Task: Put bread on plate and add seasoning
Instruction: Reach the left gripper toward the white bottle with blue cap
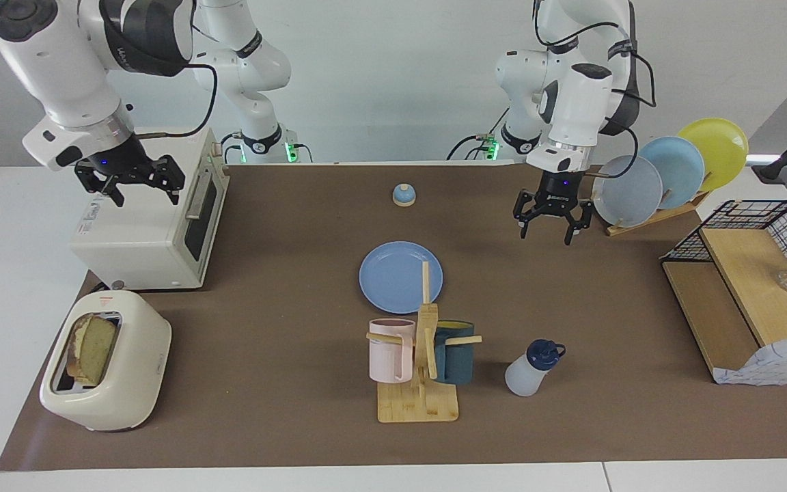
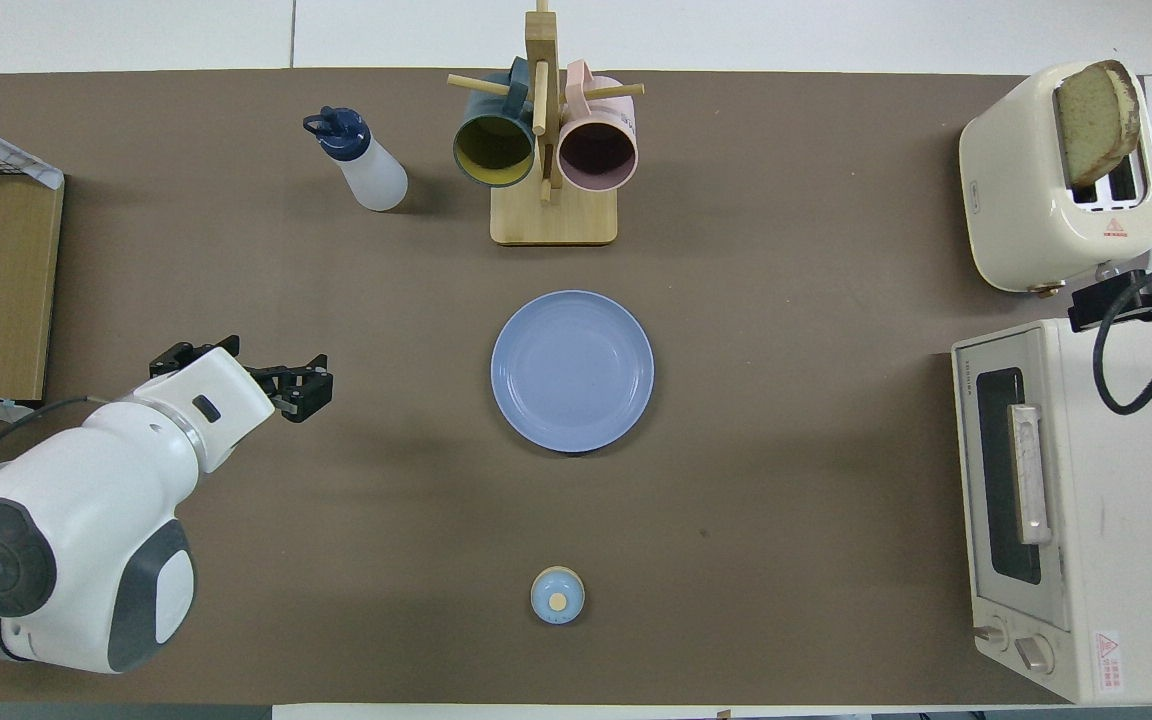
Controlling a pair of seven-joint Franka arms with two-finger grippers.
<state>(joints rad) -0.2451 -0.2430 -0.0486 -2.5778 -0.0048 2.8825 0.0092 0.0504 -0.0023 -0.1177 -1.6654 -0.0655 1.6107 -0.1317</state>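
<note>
Nothing done yet – both arms hanging empty
Near to far: right gripper waiting over oven, jaws wide, empty; left gripper over bare mat, wide, empty; plate mid-table sitting bare; bread sitting in toaster; seasoning standing untouched by mug rack

Matte blue plate – translucent plastic seasoning bottle – wooden mug rack, glossy toaster.

Four plates, two mugs, one bottle, one bread slice, one bell.
</note>
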